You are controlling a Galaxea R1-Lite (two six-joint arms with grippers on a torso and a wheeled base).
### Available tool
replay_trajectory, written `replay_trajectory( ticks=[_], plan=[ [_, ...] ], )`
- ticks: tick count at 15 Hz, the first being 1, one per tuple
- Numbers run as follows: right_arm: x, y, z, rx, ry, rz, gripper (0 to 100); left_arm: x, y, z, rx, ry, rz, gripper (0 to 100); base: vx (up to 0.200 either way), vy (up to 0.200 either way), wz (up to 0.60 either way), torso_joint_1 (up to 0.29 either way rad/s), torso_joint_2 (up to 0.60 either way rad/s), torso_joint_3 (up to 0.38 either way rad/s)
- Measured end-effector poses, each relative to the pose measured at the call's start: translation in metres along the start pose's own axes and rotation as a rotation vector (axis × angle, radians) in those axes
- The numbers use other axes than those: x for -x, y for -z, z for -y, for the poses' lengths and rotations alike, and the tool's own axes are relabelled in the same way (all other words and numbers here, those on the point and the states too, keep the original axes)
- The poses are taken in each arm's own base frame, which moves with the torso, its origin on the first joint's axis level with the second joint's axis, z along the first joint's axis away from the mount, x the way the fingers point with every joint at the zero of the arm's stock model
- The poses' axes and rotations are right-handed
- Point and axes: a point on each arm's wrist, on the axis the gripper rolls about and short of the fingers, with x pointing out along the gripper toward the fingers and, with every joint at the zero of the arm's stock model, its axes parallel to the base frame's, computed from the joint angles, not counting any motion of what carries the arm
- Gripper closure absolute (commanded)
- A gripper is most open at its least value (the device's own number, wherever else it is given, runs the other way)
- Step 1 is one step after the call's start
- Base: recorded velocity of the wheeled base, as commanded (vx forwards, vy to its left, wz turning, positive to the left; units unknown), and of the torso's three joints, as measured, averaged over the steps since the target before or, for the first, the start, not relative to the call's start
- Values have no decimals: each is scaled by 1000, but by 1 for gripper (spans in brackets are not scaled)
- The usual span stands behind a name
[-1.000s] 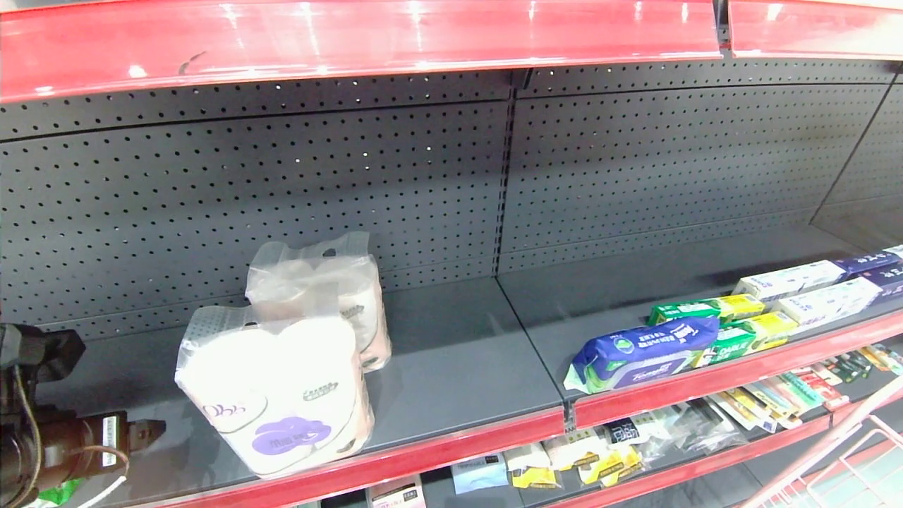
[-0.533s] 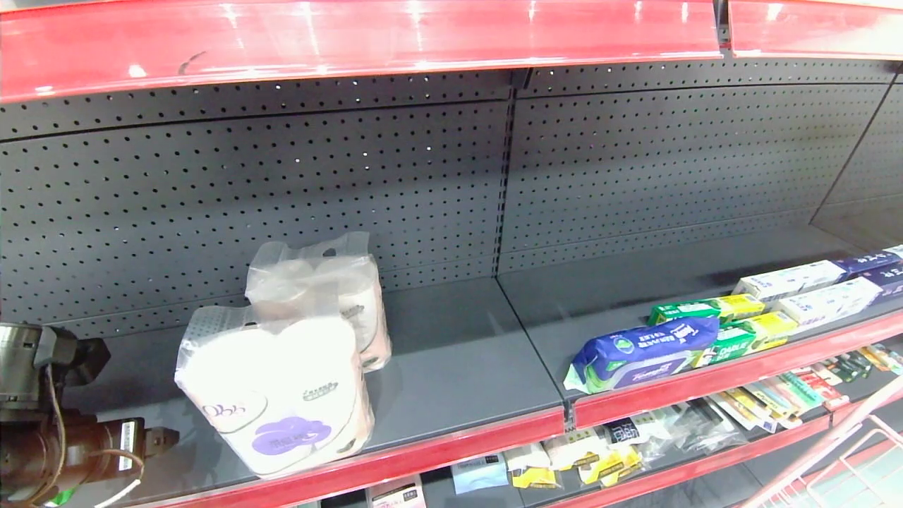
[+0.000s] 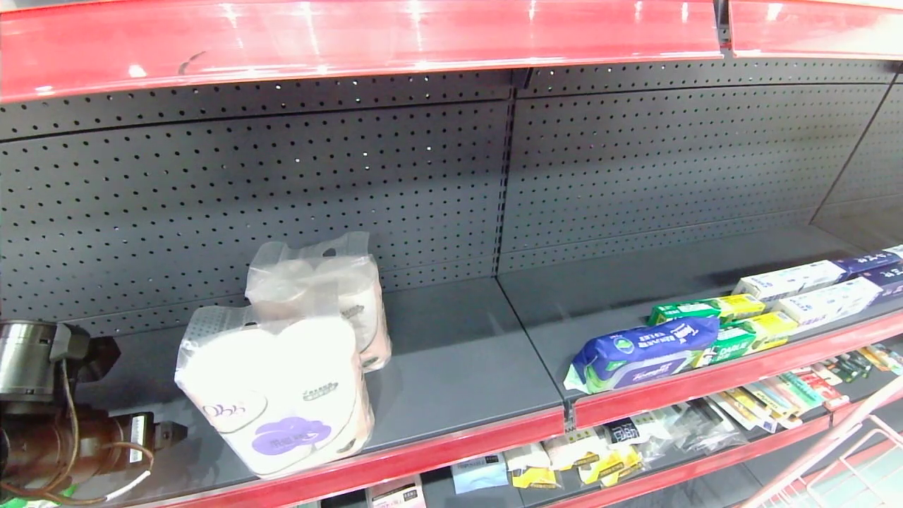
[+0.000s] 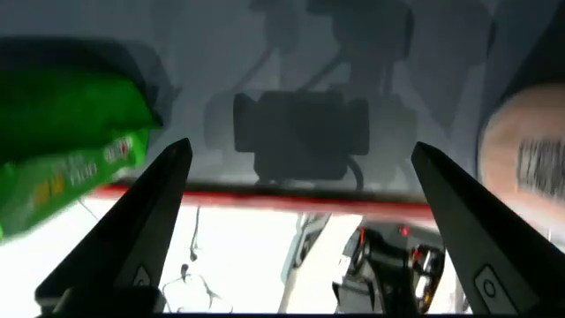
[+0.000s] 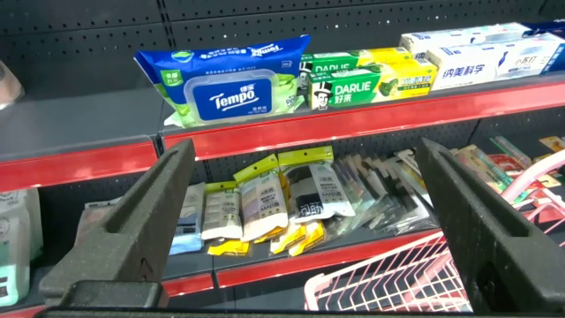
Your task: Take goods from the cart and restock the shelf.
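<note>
Our left gripper (image 4: 300, 150) shows its two dark fingers spread wide with nothing between them. The arm sits at eight o'clock in the head view, low over the front of the grey shelf (image 3: 458, 374). A green pack (image 4: 62, 168) lies on the shelf board just beside one finger; we cannot tell whether they touch. Toward three o'clock from that arm stands a large toilet roll pack (image 3: 275, 395) at the shelf's red edge, and a smaller roll pack (image 3: 324, 303) stands just behind it, toward the pegboard. Our right gripper (image 5: 305, 155) is also spread and holds nothing; it faces the shelf front. We see a blue wipes pack (image 3: 638, 353) at four o'clock on the shelf, with green toothpaste boxes (image 3: 712, 310) just beside it and white boxes (image 3: 790, 279) farther along toward three o'clock. The pink wire cart (image 3: 839, 466) sits at five o'clock, below the shelves
</note>
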Motion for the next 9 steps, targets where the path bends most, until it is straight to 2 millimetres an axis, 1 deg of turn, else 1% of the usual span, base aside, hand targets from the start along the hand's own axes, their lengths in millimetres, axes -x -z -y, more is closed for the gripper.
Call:
replay_trajectory(
  ticks=[5, 9],
  plan=[
    [0, 0, 0, 0, 0, 0, 0, -16, -3, 2, -11, 0, -26, 0, 0, 0, 0, 0, 0, 0],
    [0, 0, 0, 0, 1, 0, 0, -31, -8, 5, -10, 22, -10, 0, 0, 0, 0, 0, 0, 0]
  ],
)
